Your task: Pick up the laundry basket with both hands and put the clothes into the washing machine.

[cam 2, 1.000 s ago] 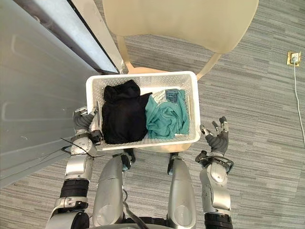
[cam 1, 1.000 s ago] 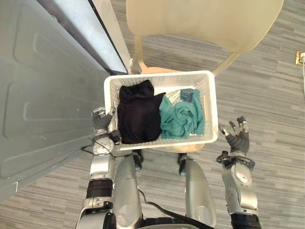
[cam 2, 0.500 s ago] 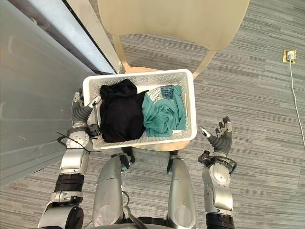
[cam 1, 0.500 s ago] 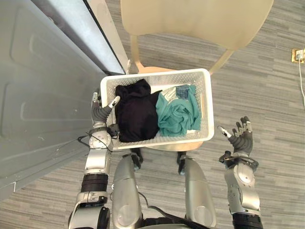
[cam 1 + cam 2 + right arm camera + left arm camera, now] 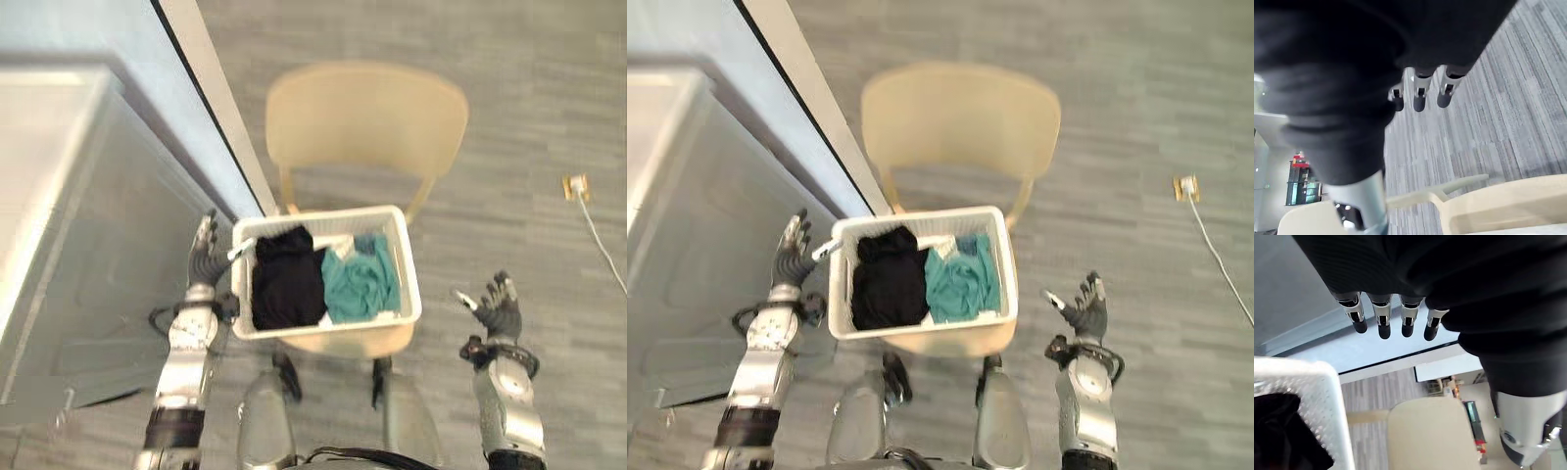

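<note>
White laundry basket (image 5: 410,282), seen from above on the seat of a beige chair (image 5: 367,122), whose backrest is seen beyond the basket's far rim. Two garments are held in the basket: a black garment (image 5: 287,284) in the half toward the robot's left and a teal garment (image 5: 359,286) in the half toward its right, the two touching along the middle. The left hand (image 5: 203,259) is held just beside the basket's left wall with fingers (image 5: 1383,325) straight and nothing grasped (whether the thumb touches the rim cannot be told). The right hand (image 5: 498,311) is raised well apart from the basket's right wall, over the grey striped floor (image 5: 529,127), its fingers (image 5: 1419,98) spread and empty. A large grey panel (image 5: 88,255) is seen along the left of the scene.
</note>
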Available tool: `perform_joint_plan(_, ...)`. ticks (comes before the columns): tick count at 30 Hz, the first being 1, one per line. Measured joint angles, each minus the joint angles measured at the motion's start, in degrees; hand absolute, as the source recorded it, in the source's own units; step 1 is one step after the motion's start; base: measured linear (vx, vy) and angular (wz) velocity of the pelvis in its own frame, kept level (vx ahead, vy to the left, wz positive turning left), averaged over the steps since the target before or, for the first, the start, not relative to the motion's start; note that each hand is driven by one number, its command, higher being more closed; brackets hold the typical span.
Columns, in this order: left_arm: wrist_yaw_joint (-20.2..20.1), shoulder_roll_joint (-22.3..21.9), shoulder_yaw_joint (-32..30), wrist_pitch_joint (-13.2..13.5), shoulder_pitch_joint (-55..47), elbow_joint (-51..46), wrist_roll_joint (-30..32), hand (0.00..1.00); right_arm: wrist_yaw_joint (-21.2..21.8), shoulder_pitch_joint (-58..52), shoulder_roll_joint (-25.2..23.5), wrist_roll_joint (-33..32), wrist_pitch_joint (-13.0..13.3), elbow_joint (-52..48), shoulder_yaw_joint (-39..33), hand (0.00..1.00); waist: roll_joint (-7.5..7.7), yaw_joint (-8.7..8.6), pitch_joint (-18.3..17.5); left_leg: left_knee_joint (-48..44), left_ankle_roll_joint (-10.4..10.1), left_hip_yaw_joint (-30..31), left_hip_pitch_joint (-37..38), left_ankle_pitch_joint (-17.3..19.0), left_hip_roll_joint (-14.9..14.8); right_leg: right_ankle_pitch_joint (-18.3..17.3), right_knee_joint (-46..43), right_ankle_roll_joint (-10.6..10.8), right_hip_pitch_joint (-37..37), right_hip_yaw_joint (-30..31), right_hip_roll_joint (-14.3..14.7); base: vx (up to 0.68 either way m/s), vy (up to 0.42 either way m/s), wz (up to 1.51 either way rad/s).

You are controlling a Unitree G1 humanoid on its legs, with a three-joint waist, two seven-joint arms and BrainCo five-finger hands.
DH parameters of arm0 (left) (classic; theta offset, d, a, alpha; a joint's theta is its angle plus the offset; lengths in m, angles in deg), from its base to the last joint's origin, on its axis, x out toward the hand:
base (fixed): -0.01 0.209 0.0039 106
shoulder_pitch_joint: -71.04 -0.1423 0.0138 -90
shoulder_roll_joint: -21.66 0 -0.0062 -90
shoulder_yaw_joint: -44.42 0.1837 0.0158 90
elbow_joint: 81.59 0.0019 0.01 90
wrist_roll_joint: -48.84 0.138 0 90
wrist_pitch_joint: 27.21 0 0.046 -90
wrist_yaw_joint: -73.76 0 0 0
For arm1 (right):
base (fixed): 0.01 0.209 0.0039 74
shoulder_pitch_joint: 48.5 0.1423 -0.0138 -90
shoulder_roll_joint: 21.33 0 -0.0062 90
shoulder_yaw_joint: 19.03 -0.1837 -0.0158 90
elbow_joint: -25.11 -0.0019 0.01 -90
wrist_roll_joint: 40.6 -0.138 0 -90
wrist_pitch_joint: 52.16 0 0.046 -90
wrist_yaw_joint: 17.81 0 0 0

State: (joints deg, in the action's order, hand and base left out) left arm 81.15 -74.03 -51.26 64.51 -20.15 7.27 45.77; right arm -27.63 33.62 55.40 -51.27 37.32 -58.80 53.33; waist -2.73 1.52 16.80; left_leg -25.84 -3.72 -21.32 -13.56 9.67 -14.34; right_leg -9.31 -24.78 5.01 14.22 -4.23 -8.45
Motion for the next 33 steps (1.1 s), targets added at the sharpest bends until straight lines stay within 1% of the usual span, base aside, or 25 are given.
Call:
perform_joint_plan(3, -1.2, -2.6, -4.3, 0.9, -8.2, -0.7, -1.7, 0.0, 1.7, -3.1, 0.0, 0.3, -0.1, 7.6, -2.2, 0.0, -2.12, 0.98, -4.4, 2.3, -0.7, 1.7, 4.7, -0.6, 0.3, -1.1, 2.4, -0.4, -5.7, -2.0, 0.4, 0.16, -0.096, 0.26)
perform_joint_plan(6, -1.6, -5.4, -7.8, 1.0, -13.3, -0.7, -2.8, 0.0, 3.4, -5.0, -0.1, 2.4, -1.3, 14.6, -3.6, 0.0, -2.78, 1.15, -6.6, 3.2, 0.4, 4.9, 6.1, -3.3, 0.5, -1.2, 5.8, -0.7, -11.1, -5.6, 0.6, 0.07, -0.119, 0.59)
perform_joint_plan(8, -2.4, -6.7, -8.5, 1.0, -14.7, -0.7, -2.9, 0.0, 4.4, -5.7, -0.3, 4.5, -2.0, 18.5, -4.6, 0.0, -2.65, 1.42, -6.8, 3.3, 1.5, 6.4, 6.4, -5.2, 0.6, -1.2, 7.7, -1.3, -14.1, -8.5, 0.9, -0.02, -0.128, 0.76)
perform_joint_plan(9, -3.0, -7.5, -8.5, 1.0, -15.7, -0.6, -2.9, 0.0, 4.9, -5.7, -0.6, 6.2, -2.3, 21.4, -5.1, 0.0, -2.36, 2.39, -7.0, 2.6, 3.1, 5.9, 5.9, -6.8, 0.4, -1.3, 7.9, -2.0, -15.2, -10.3, 1.5, -0.05, -0.135, 0.73)
perform_joint_plan(10, -3.6, -7.9, -8.5, 0.9, -15.8, -0.5, -2.9, 0.0, 5.1, -5.8, -0.6, 7.0, -2.3, 23.1, -5.1, 0.0, -1.95, 2.56, -7.2, 2.1, 4.2, 5.1, 5.2, -7.7, 0.2, -1.3, 7.9, -2.2, -15.3, -11.0, 1.4, -0.07, -0.118, 0.68)
perform_joint_plan(11, -4.0, -8.3, -8.4, 0.9, -16.5, -0.4, -2.9, 0.0, 5.3, -5.5, -0.8, 7.7, -2.5, 25.8, -5.6, 0.0, -1.35, 2.57, -7.4, 2.9, 4.8, 4.1, 4.5, -9.7, 0.2, -1.2, 8.2, -2.6, -15.9, -12.5, 0.9, -0.08, -0.056, 0.81)
perform_joint_plan(12, -5.0, -8.8, -8.5, 0.9, -16.8, 0.6, -2.8, 0.0, 6.0, -5.3, -1.5, 9.0, -2.5, 29.8, -7.9, 0.0, -0.09, 2.54, -7.8, 3.6, 5.3, 2.5, 4.9, -10.4, 0.4, -0.4, 9.2, -3.8, -16.3, -15.8, -0.1, -0.1, -0.043, 0.91)
perform_joint_plan(14, -6.0, -10.1, -8.6, 0.4, -18.0, 2.8, -2.6, 0.0, 6.4, -5.6, -2.1, 9.3, -3.1, 35.6, -10.4, 0.0, -0.39, 2.56, -7.8, -13.1, 6.1, -2.4, 5.2, -4.1, -4.9, 0.0, 9.6, -4.4, -18.2, -19.2, 0.0, -0.12, -0.041, 0.83)
perform_joint_plan(15, -6.5, -10.5, -8.4, 0.0, -18.1, 5.4, -2.4, 0.0, 6.8, -6.5, -1.6, 9.3, -3.4, 38.4, -11.0, 0.0, -0.69, 2.46, -8.1, -18.7, 5.7, -2.5, 7.3, -3.7, -6.9, 0.6, 10.3, -4.4, -19.2, -20.9, -0.4, -0.12, -0.014, 0.63)
perform_joint_plan(16, -6.5, -10.9, -8.5, -0.2, -18.1, 6.3, -2.4, 0.0, 7.0, -6.7, -1.5, 9.3, -3.6, 39.6, -11.1, 0.0, -0.79, 2.35, -8.2, -20.4, 5.6, -2.3, 8.4, -3.7, -7.8, 1.0, 10.6, -4.3, -19.3, -21.1, -0.6, -0.15, 0.08, 0.59)
perform_joint_plan(18, -7.2, -12.6, -8.5, -0.5, -18.0, 8.8, -2.4, 0.0, 7.4, -7.6, -1.7, 9.3, -3.9, 42.6, -11.6, 0.0, -1.42, 2.23, -9.1, -21.6, 4.1, 0.2, 11.0, -4.7, -10.4, 3.5, 12.4, -3.6, -18.5, -23.1, -0.9, -0.14, 0.146, 0.6)
perform_joint_plan(19, -7.4, -13.8, -8.4, -0.7, -17.8, 10.0, -2.4, 0.0, 7.5, -7.4, -1.9, 9.0, -4.0, 44.5, -12.6, 0.0, -1.99, 2.22, -9.5, -17.4, 0.6, 2.4, 12.7, -8.4, -10.9, 5.0, 12.3, -3.0, -17.1, -24.3, -1.4, -0.08, 0.163, 0.62)
perform_joint_plan(20, -7.3, -13.9, -8.2, -0.7, -17.7, 10.8, -2.4, 0.0, 7.5, -7.1, -2.2, 8.8, -4.1, 45.2, -13.6, 0.0, -2.11, 2.18, -9.6, -14.2, -2.0, 3.4, 13.5, -8.2, -10.3, 5.6, 12.1, -2.6, -16.3, -24.9, -2.0, -0.13, 0.239, 0.76)
perform_joint_plan(21, -7.3, -14.2, -7.8, -1.1, -17.2, 12.4, -2.4, 0.0, 7.5, -5.8, -2.4, 8.5, -3.9, 47.8, -14.9, 0.0, -1.12, 0.74, -10.0, -9.9, -3.9, 3.9, 13.6, -6.6, -6.5, 7.6, 13.2, -3.0, -15.6, -25.8, -3.0, -0.16, 0.232, 0.73)
perform_joint_plan(22, -7.2, -13.6, -7.8, -1.4, -17.8, 13.0, -2.4, 0.0, 7.7, -5.4, -2.9, 8.3, -3.8, 49.7, -14.5, 0.0, 0.3, 0.49, -10.3, -5.7, -5.3, 5.0, 14.0, -5.7, -4.4, 9.4, 16.0, -3.3, -15.4, -25.6, -3.6, -0.17, 0.227, 0.63)
perform_joint_plan(23, -7.2, -13.4, -7.5, -1.4, -17.8, 13.1, -2.4, 0.0, 7.8, -5.4, -3.0, 8.3, -3.8, 50.6, -14.4, 0.0, 0.76, 0.57, -10.5, -3.3, -7.2, 5.1, 14.9, -4.3, -4.1, 11.0, 17.2, -2.8, -15.4, -25.6, -3.7, -0.16, 0.269, 0.37)
perform_joint_plan(24, -7.3, -13.2, -6.3, -1.4, -17.4, 13.2, -2.4, 0.0, 8.1, -4.9, -3.2, 8.3, -3.8, 51.6, -14.5, 0.0, 1.03, 0.62, -10.8, 1.1, -9.5, 5.2, 16.4, -0.5, -3.8, 12.7, 17.2, -2.4, -14.6, -26.0, -3.7, -0.15, 0.345, 0.22)
perform_joint_plan(25, -7.4, -12.9, -5.2, -1.4, -17.0, 13.3, -2.4, 0.0, 8.4, -4.9, -3.2, 8.3, -3.7, 51.6, -14.6, 0.0, 0.38, 0.6, -10.6, 3.1, -9.4, 4.7, 16.5, 1.1, -3.4, 13.0, 16.9, -2.1, -13.7, -26.4, -3.7, -0.19, 0.418, 0.34)
perform_joint_plan(26, -7.6, -12.6, -3.0, -1.4, -15.0, 14.7, -2.3, 0.0, 8.6, -4.6, -3.4, 8.1, -3.5, 51.6, -14.7, 0.0, 1.17, 0.4, -10.6, 6.3, -8.2, 2.9, 17.0, 3.0, -2.4, 13.8, 16.4, -1.5, -12.2, -27.1, -4.6, -0.23, 0.351, 0.22)
perform_joint_plan(27, -8.3, -12.2, -1.1, -1.5, -13.5, 16.2, -2.3, 0.0, 8.6, -4.1, -4.0, 7.9, -3.5, 51.5, -14.6, 0.0, 1.72, 0.45, -9.7, 9.4, -8.1, 0.6, 17.9, 3.1, -0.2, 15.2, 15.1, -1.5, -10.4, -26.5, -6.4, -0.22, 0.236, 0.1)
perform_joint_plan(29, -8.7, -12.3, -0.6, -1.4, -13.7, 16.3, -2.3, 0.0, 8.6, -3.8, -3.8, 7.9, -3.4, 51.5, -14.4, 0.0, 2.57, 0.44, -9.3, 10.3, -7.7, -1.6, 18.8, 3.3, 1.0, 16.7, 13.3, -2.0, -8.7, -24.1, -7.9, -0.29, 0.145, -0.44)
perform_joint_plan(30, -8.7, -12.3, -0.5, -1.4, -13.7, 16.3, -2.4, 0.0, 8.7, -3.9, -3.8, 8.0, -3.3, 51.5, -13.7, 0.0, 2.49, -0.03, -9.3, 9.6, -5.4, -2.3, 18.7, 4.5, 1.4, 18.5, 12.9, -0.5, -7.7, -21.6, -8.1, -0.33, 0.099, -0.62)
perform_joint_plan(31, -8.6, -12.3, -0.6, -1.4, -13.7, 16.4, -2.4, 0.0, 8.8, -3.7, -3.6, 8.0, -3.4, 51.5, -13.1, 0.0, 2.4, -0.23, -9.4, 9.1, -4.6, -2.6, 18.4, 4.9, 1.3, 19.8, 13.6, 0.0, -7.2, -20.0, -7.7, -0.34, 0.047, -0.45)
perform_joint_plan(32, -8.5, -12.3, -0.8, -1.2, -13.4, 16.8, -2.1, 0.0, 8.8, -3.0, -3.3, 8.0, -3.4, 50.7, -12.5, 0.0, 2.21, -0.87, -9.4, 8.7, -3.2, -3.5, 17.1, 4.7, 0.9, 18.4, 10.1, -0.2, -5.1, -16.7, -7.7, -0.27, -0.005, -0.2)
perform_joint_plan(33, -8.5, -12.1, -0.9, -1.2, -12.7, 17.5, -1.6, 0.0, 8.8, -3.2, -3.3, 8.0, -3.3, 50.1, -12.3, 0.0, 2.0, -0.85, -9.3, 8.7, -2.7, -3.2, 16.4, 4.1, 0.7, 13.9, 1.4, -0.2, -2.5, -14.2, -7.7, -0.28, -0.059, 0.08)
